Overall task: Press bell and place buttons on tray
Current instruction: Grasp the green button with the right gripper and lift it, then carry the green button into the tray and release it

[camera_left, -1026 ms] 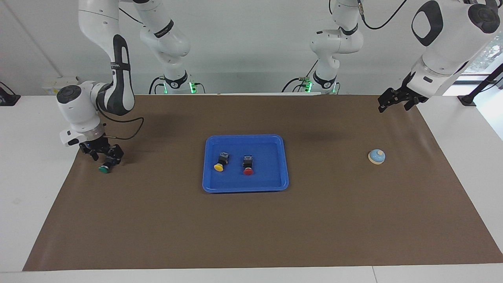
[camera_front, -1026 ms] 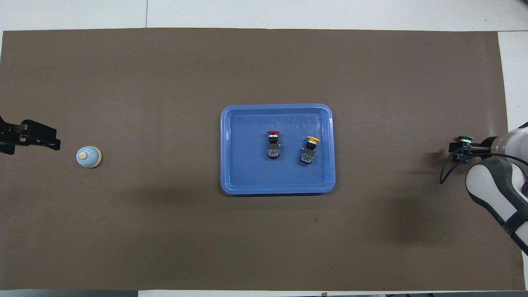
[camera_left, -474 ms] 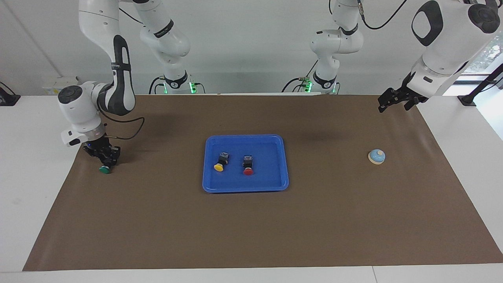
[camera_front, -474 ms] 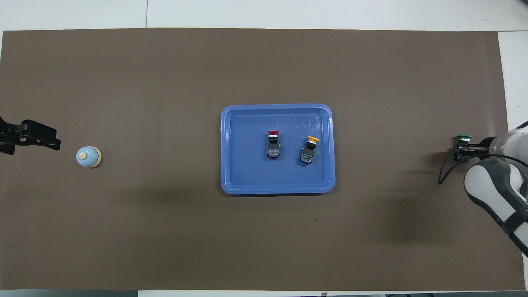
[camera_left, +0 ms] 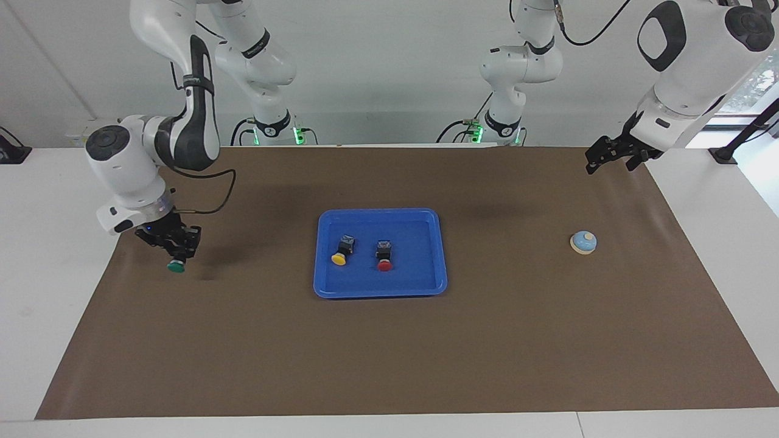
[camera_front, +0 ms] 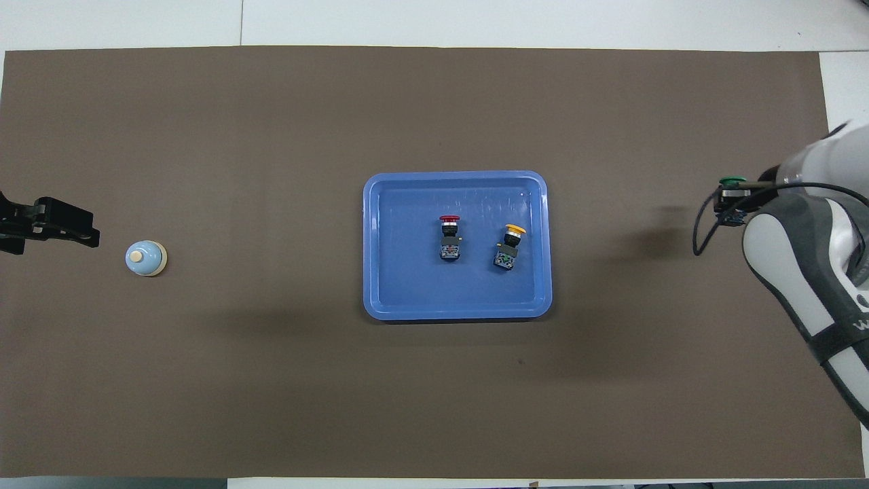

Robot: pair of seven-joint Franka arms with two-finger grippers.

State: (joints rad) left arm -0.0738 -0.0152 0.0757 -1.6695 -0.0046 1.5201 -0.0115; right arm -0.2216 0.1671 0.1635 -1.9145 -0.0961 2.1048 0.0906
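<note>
Gripping the green button (camera_left: 176,265) above the brown surface (camera_left: 255,353), the right end effector (camera_left: 175,250) is closed; left end effector (camera_left: 611,155) waits — aperture unclear. Red button (camera_left: 384,264), yellow button (camera_left: 339,258) lie in tray (camera_left: 426,286); bell (camera_left: 583,242) well apart, toward the left arm's end.

Lighting: bright, even, diffuse, from above. Shadows: soft dark patches on the brown mat (camera_left: 389,353), one beside the blue tray (camera_front: 380,299), one under the right arm (camera_left: 182,121). Glare: faint sheen on the tray floor. Focus: sharp throughout; slight edge curvature.
</note>
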